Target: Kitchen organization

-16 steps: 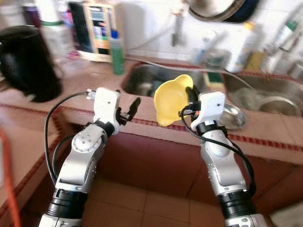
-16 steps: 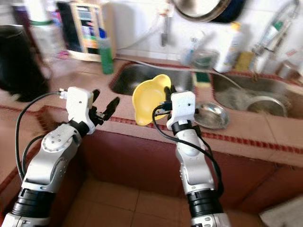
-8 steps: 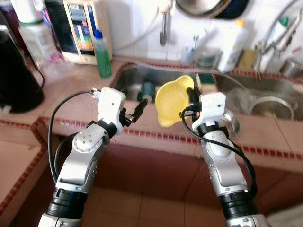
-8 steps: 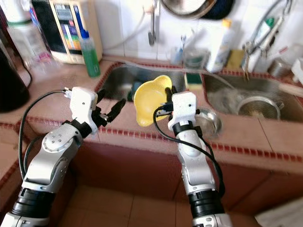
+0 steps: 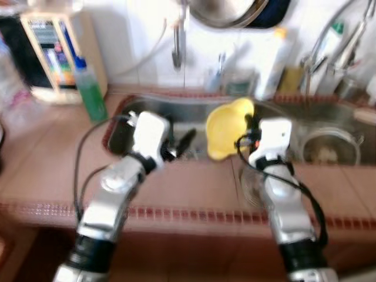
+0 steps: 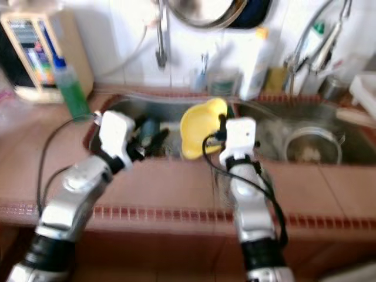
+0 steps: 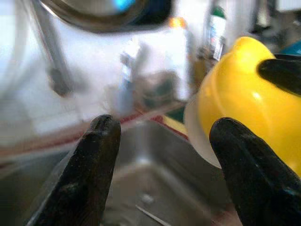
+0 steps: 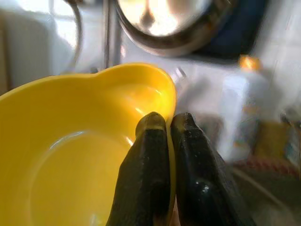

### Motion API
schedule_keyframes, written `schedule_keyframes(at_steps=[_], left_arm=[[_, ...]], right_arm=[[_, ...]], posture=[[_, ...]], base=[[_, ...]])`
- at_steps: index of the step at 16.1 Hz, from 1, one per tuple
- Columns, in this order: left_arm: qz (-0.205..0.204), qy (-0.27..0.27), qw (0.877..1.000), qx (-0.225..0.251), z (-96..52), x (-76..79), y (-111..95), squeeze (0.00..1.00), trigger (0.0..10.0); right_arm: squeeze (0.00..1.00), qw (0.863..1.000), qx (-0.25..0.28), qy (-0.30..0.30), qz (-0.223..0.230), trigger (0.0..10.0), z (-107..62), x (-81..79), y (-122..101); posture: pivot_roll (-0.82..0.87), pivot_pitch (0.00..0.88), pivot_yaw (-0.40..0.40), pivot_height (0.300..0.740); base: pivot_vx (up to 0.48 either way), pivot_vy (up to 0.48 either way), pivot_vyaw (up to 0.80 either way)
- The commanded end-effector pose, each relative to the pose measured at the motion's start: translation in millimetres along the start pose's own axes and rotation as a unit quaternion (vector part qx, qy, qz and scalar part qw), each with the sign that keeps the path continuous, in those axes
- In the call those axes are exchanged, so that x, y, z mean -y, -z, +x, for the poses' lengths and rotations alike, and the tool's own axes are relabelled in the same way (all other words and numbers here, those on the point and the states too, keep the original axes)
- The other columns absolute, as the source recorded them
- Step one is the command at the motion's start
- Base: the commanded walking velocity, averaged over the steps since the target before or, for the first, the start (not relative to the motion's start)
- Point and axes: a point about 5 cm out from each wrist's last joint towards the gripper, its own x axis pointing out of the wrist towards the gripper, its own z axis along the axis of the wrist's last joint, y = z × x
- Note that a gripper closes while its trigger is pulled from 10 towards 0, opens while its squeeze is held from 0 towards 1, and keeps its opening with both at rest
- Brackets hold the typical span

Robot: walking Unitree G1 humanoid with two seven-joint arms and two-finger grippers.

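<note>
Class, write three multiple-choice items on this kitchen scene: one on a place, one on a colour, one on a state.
1. Where does the green bottle stand?
A. on the counter left of the sink
B. inside the sink
C. on the floor

2. What colour is the bowl in the right gripper?
A. red
B. yellow
C. white

3. How are the left gripper's jaws?
A. shut on a cup
B. shut on the bowl
C. open

Answers: 1 A, it stands on the tiled counter beside the basin. 2 B, both wrist views show it yellow. 3 C, there is a wide gap between the jaws.

You get bright daylight glaring off the white wall tiles [image 5: 147, 35]. Both head views smear with motion blur. Wrist backgrounds sit out of focus.
</note>
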Motion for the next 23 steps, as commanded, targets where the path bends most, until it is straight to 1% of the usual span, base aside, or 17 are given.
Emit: schedule_keyframes(at_steps=[1,2,5,8,9,11,12,13,14,16,17,18,19,20,21,23], left_arm=[[-0.009,-0.011,1.0,-0.005,-3.0,-5.3,0.6,0.0,10.0],[-0.019,-0.012,1.0,-0.006,-3.0,-5.0,1.0,0.0,10.0],[-0.015,-0.012,1.0,-0.014,-2.8,-3.5,2.9,0.0,10.0],[-0.022,-0.017,0.999,-0.042,-2.3,-1.7,8.0,0.0,10.0],[-0.022,-0.016,0.999,-0.044,-2.2,-1.4,8.3,0.0,10.0],[-0.027,-0.015,0.998,-0.056,-3.5,1.2,10.1,0.0,10.0],[-0.035,-0.013,0.997,-0.061,-4.1,2.9,11.3,0.0,10.0],[-0.037,-0.01,0.997,-0.063,-4.0,4.4,11.4,0.0,10.0],[-0.044,-0.005,0.997,-0.068,-3.8,6.1,11.8,0.0,10.0],[-0.046,0.0,0.996,-0.071,-3.6,7.9,10.6,0.0,10.0],[-0.053,0.002,0.995,-0.079,-3.8,8.9,10.8,0.0,10.0],[-0.058,0.011,0.994,-0.088,-4.4,10.5,10.3,0.0,10.0],[-0.063,0.017,0.994,-0.093,-4.9,11.9,9.9,0.0,10.0],[-0.057,0.021,0.994,-0.093,-6.1,13.2,9.1,0.0,10.0],[-0.052,0.024,0.994,-0.097,-8.2,14.5,8.9,0.0,10.0],[-0.051,0.025,0.993,-0.101,-12.1,16.2,5.5,0.0,10.0]], right_arm=[[0.0,1.0,0.018,-0.017,0.008,10.0,2.9,-11.7,-8.2],[0.0,1.0,0.013,-0.016,0.009,10.0,2.7,-12.2,-7.2],[0.0,1.0,-0.001,-0.018,0.016,10.0,2.2,-13.3,-3.1],[0.0,0.999,-0.034,-0.016,0.011,10.0,1.5,-16.3,3.9],[0.0,0.999,-0.04,-0.013,0.014,10.0,1.3,-16.1,4.9],[0.0,0.994,-0.104,0.01,0.045,10.0,0.1,-10.7,13.6],[0.0,0.994,-0.101,0.018,0.028,10.0,0.1,-3.1,14.1],[0.0,0.995,-0.099,0.022,0.021,10.0,0.4,2.1,13.7],[0.0,0.995,-0.096,0.03,0.025,10.0,0.7,8.5,12.8],[0.0,0.995,-0.096,0.032,0.026,10.0,0.5,16.0,11.0],[0.0,0.995,-0.096,0.033,0.021,10.0,0.4,19.1,9.5],[0.0,0.995,-0.094,0.027,0.012,10.0,0.6,22.3,6.6],[0.0,0.996,-0.091,0.023,0.008,10.0,1.2,24.2,4.8],[0.0,0.996,-0.084,0.017,0.004,10.0,1.9,24.6,2.6],[0.0,0.997,-0.072,0.007,0.0,10.0,2.6,23.6,-1.4],[0.0,0.998,-0.065,-0.007,0.009,10.0,1.8,17.9,-4.8]], posture=[[-0.14,0.0,0.035,0.74],[-0.14,0.0,0.036,0.74],[-0.14,0.0,0.034,0.74],[-0.14,0.0,0.034,0.74],[-0.14,0.0,0.033,0.74],[-0.14,0.0,0.033,0.74],[-0.14,0.0,0.032,0.74],[-0.15,0.0,0.034,0.74],[-0.15,0.0,0.033,0.74],[-0.15,0.0,0.037,0.74],[-0.15,0.006,0.038,0.74],[-0.15,0.031,0.041,0.74],[-0.15,0.031,0.041,0.74],[-0.15,0.052,0.047,0.74],[-0.15,0.068,0.045,0.74],[-0.13,0.094,0.052,0.74]], base=[[0.0,0.0,0.0],[0.0,0.0,0.0],[0.0,0.0,0.0],[0.0,0.0,0.0],[0.0,0.0,0.0],[0.0,0.0,0.0],[0.0,0.0,0.0],[0.0,0.0,0.0],[0.0,0.0,0.0],[0.0,0.0,0.0],[0.0,0.0,0.0],[0.0,0.0,0.0],[0.0,0.0,0.0],[0.0,0.0,0.0],[0.0,0.0,0.0],[0.0,0.0,0.0]])
